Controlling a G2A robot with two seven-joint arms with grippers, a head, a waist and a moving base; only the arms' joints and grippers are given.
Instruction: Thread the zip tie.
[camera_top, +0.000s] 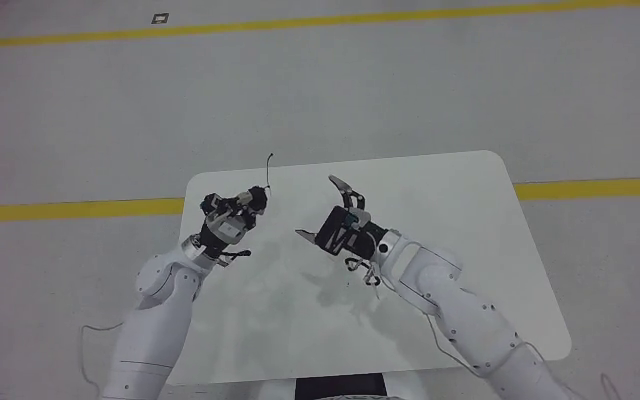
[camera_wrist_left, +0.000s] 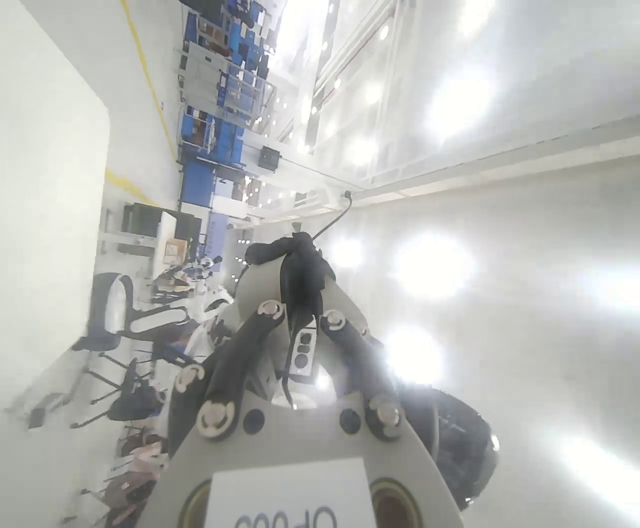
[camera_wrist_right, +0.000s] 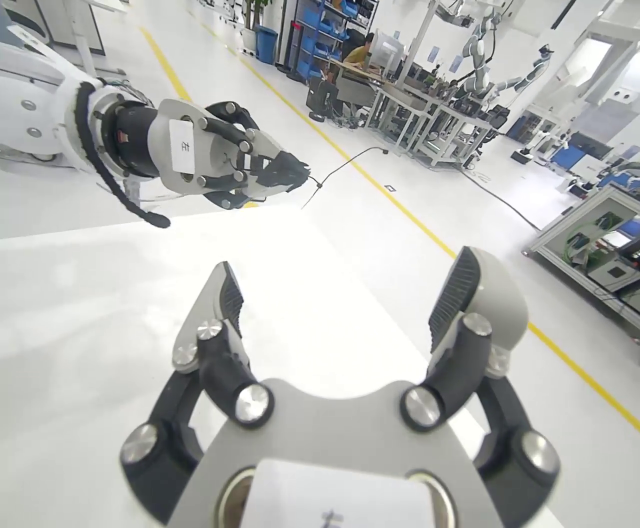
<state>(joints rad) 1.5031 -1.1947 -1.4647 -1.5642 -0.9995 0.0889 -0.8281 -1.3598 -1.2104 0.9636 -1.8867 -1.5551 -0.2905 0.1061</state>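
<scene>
Zip tie (camera_wrist_right: 345, 165), black, pinched at one end by left gripper (camera_wrist_right: 292, 172), long axis pointing out past table (camera_top: 470, 230) edge; right gripper (camera_wrist_right: 345, 280) wide, empty, facing it nearby

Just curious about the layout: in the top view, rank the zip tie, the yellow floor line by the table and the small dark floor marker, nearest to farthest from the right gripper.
From the right gripper:
1. zip tie, held by the left gripper at the table's far edge.
2. yellow floor line, running behind the table.
3. dark floor marker, far out on the floor.
</scene>
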